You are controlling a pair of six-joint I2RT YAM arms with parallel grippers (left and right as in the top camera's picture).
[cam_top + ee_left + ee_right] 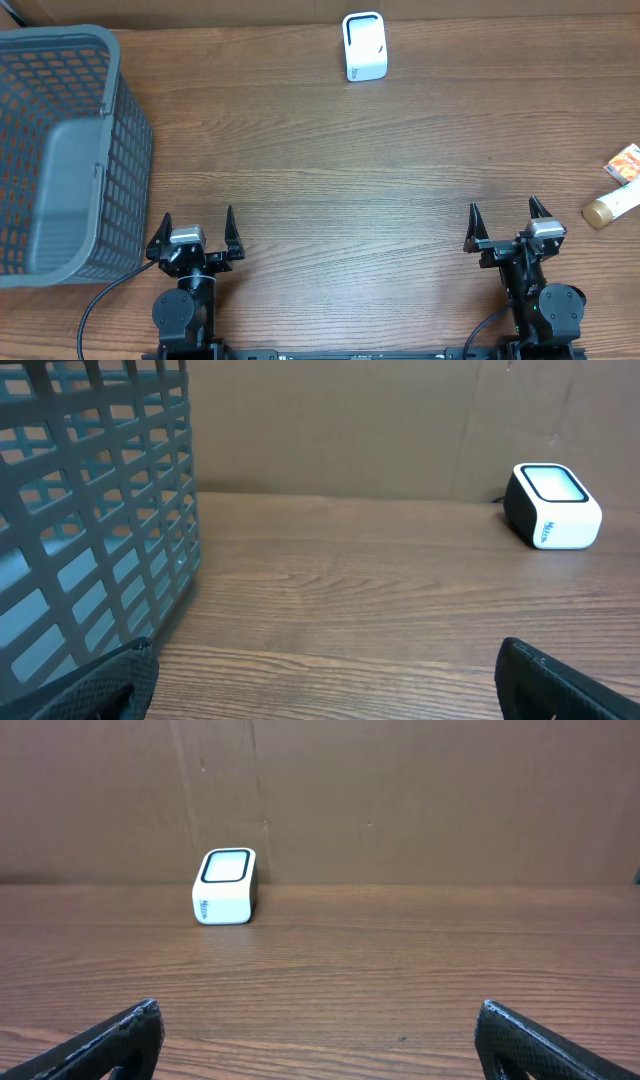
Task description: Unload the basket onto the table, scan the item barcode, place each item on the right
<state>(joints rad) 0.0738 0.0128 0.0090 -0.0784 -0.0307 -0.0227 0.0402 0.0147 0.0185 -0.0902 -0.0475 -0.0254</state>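
The tube lies flat on the wooden surface at the far right edge of the overhead view, about halfway down. It is white with a tan cap. Its long side runs on a slant, from lower left to upper right. The cap is the lower left end and points toward the right arm. The other end is cut off by the edge of the frame. Just above the tube is a small orange and white packet. I cannot tell if the two touch. No barcode can be seen from here.

The white scanner sits at the top of the overhead view, a little right of the middle, well apart from the tube. In the right wrist view the scanner stands close to the brown wall, with its dark-rimmed window facing up.

A big gray basket fills the upper left of the overhead view.

The left fingers are at the bottom left, spread wide, holding nothing. The right fingers are at the bottom right, near the tube, also spread wide and holding nothing.
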